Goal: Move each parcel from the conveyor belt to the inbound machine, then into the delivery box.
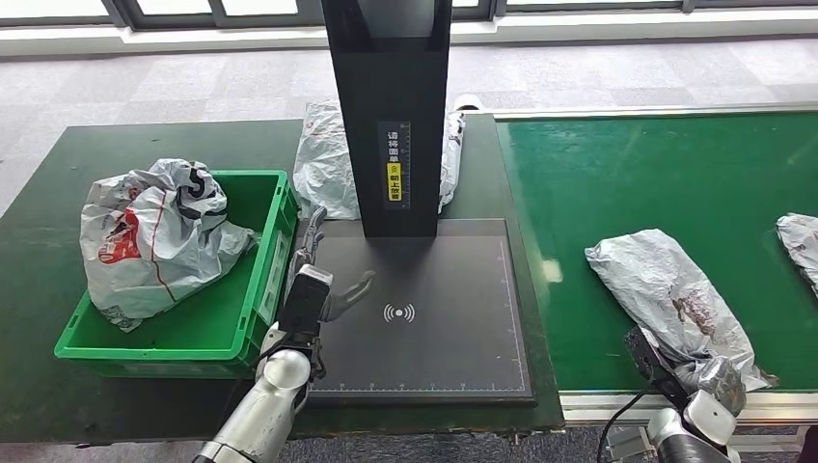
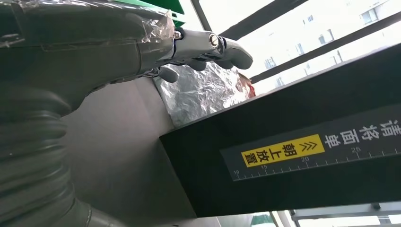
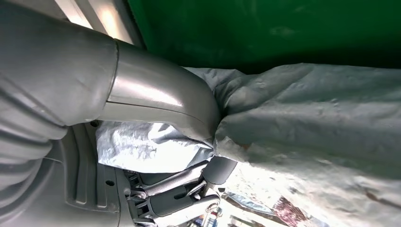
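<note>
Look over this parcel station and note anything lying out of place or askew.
One grey parcel lies behind the inbound machine's black column, off the scan pad and outside the green box. The parcel that the right hand grips lies slantwise at the conveyor belt's near edge.

Bright daylight comes from the far windows [image 1: 405,10]. The head view is sharp, with a shiny spot on the green belt [image 1: 552,270]. Through the left wrist view the sky is washed white. Close parts look blurry.
</note>
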Tool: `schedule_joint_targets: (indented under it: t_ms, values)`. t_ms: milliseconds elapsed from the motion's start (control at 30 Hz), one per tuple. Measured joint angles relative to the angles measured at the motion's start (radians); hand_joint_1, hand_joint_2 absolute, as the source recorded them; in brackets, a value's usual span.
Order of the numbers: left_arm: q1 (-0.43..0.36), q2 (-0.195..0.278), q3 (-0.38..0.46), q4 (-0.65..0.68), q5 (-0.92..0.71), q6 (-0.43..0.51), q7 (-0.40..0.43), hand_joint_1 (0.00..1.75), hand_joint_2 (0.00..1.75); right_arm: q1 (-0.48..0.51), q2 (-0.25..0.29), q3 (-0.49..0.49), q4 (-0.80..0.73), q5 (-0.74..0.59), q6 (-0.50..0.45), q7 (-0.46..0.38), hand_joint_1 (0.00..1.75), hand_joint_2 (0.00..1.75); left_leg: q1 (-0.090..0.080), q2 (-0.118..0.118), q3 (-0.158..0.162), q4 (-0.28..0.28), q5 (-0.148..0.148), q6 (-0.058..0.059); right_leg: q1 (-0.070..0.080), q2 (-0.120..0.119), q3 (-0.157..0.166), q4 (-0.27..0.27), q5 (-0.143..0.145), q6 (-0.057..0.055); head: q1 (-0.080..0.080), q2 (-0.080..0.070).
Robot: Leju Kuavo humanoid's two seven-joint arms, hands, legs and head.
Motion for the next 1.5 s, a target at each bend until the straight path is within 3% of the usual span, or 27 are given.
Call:
schedule_joint_targets:
  t_ms: [133,233,367,567,667,800,1000,1100,1233,1367,1500]
  values:
    - [0.025,0.009,0.002,-0.039,-0.005,0.013,0.017,0.00,1.75,0.008,0.026,0.015,-0.035,-0.086,-0.084,-0.152,1.75,1.75,0.000,0.000,-0.005,-0.001,-0.001,-0.001,0.000,0.001,0.000,0.001,0.000,0.000,0.000,0.000]
    - [0.048,0.014,0.010,-0.079,-0.024,0.021,0.027,0.00,1.75,0.039,0.092,0.069,-0.173,-0.209,-0.117,-0.319,1.75,1.75,0.000,0.004,-0.007,-0.001,-0.003,-0.002,0.000,0.004,-0.001,0.001,-0.001,-0.001,0.000,0.000]
    - [0.060,0.015,0.025,-0.108,-0.045,0.022,0.025,0.00,1.75,0.112,0.190,0.277,-0.462,-0.377,-0.058,-0.431,1.75,1.75,0.001,0.004,-0.001,-0.001,0.000,-0.004,0.001,0.004,-0.003,0.002,-0.001,-0.001,0.000,0.000]
    - [0.040,0.013,0.028,-0.098,-0.060,0.053,-0.008,0.00,1.75,0.141,0.229,0.728,-0.710,-0.512,0.037,-0.411,1.75,1.75,0.001,0.004,0.000,-0.001,0.001,-0.005,0.001,0.006,-0.004,0.002,-0.001,-0.001,0.000,0.000]
    - [0.031,0.012,0.028,-0.090,-0.064,0.061,-0.013,0.00,1.75,0.139,0.229,0.880,-0.746,-0.557,0.050,-0.414,1.75,1.75,0.001,0.004,-0.001,-0.001,0.001,-0.005,0.001,0.005,-0.004,0.002,-0.001,-0.001,0.000,0.000]
    - [0.027,0.013,0.028,-0.085,-0.064,0.063,-0.014,0.00,1.75,0.138,0.224,0.976,-0.770,-0.581,0.047,-0.413,1.75,1.75,0.001,0.004,-0.001,-0.001,0.000,-0.004,0.000,0.005,-0.004,0.002,0.000,-0.001,0.000,0.000]
    - [0.027,0.013,0.028,-0.083,-0.064,0.063,-0.015,0.00,1.75,0.137,0.216,1.038,-0.784,-0.586,0.054,-0.409,1.75,1.75,0.001,0.004,-0.001,-0.001,0.000,-0.004,-0.001,0.005,-0.004,0.001,0.000,-0.001,0.000,0.000]
    - [0.025,0.013,0.024,-0.084,-0.064,0.059,-0.017,0.00,1.75,0.146,0.210,1.061,-0.799,-0.592,0.175,-0.378,1.73,1.75,0.000,0.004,0.000,-0.001,0.000,-0.004,0.000,0.005,-0.004,0.001,0.000,-0.001,0.000,0.000]
    - [0.020,0.013,0.010,-0.085,-0.064,0.050,-0.014,0.00,1.75,0.175,0.196,1.101,-0.813,-0.620,0.346,-0.330,0.00,1.75,0.000,0.004,-0.001,-0.001,0.000,-0.004,0.000,0.005,-0.004,0.001,0.000,-0.001,0.000,0.000]
    - [0.009,0.012,0.001,-0.082,-0.064,0.061,-0.020,0.00,1.75,0.179,0.174,1.131,-0.793,-0.626,0.440,-0.298,0.00,1.75,0.000,0.004,-0.001,-0.001,0.000,-0.004,0.000,0.005,-0.004,0.001,0.000,-0.001,0.000,0.000]
    - [0.011,0.013,0.000,-0.089,-0.058,0.107,-0.036,0.00,1.75,0.176,0.161,1.142,-0.768,-0.643,0.408,-0.319,0.00,1.75,0.000,0.004,-0.001,-0.001,0.000,-0.004,0.000,0.005,-0.003,0.001,0.000,-0.001,0.000,0.000]
